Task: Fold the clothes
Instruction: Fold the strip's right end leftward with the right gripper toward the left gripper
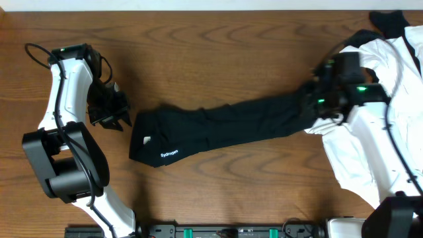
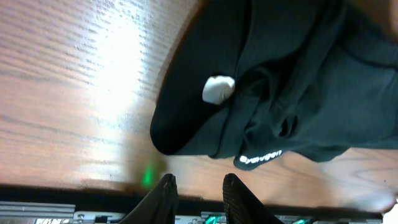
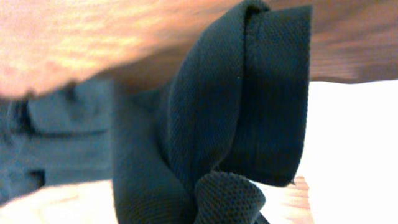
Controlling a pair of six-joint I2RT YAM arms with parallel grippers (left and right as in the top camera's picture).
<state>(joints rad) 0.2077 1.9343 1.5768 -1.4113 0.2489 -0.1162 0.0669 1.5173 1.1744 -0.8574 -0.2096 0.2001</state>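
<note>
The black shirt (image 1: 218,129) I work carries small white lettering and a white tag, on a brown wood-grain table (image 1: 198,53) beside a plain white garment (image 1: 406,66).

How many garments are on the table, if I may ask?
2 for certain: black shirt across the middle, white garment at the right edge. Dark fabric beyond it may be a third.

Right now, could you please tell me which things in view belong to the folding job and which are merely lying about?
Job: black shirt, right gripper shut on it, open left gripper, white garment.
Lying about: wooden table, equipment rail at front edge.
</note>
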